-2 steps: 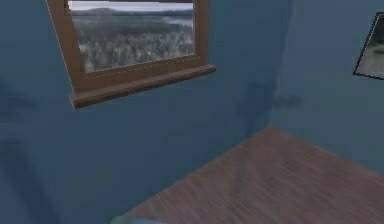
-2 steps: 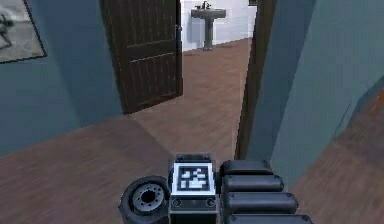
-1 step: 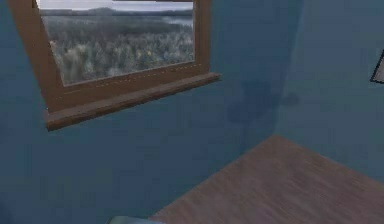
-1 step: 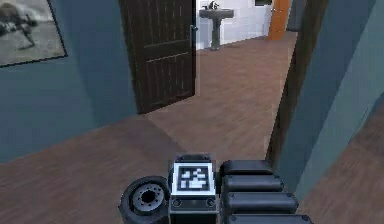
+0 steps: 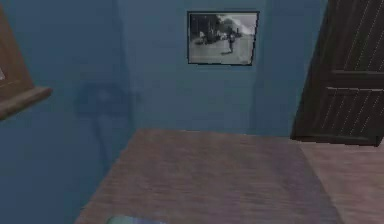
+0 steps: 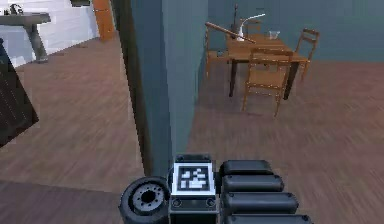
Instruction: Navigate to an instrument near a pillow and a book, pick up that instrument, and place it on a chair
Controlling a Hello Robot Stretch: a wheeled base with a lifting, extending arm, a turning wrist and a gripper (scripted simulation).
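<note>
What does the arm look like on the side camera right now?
The arm is dark, a stack of rounded ribbed segments at the bottom edge. Left of them sits a white square marker with black marks, then a dark round wheel-like part.

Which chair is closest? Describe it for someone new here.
Past the end of the blue wall in the arm side view, a wooden table stands by the far wall. The chair is on its near side, back toward the camera; the others flank the table's ends.
</note>
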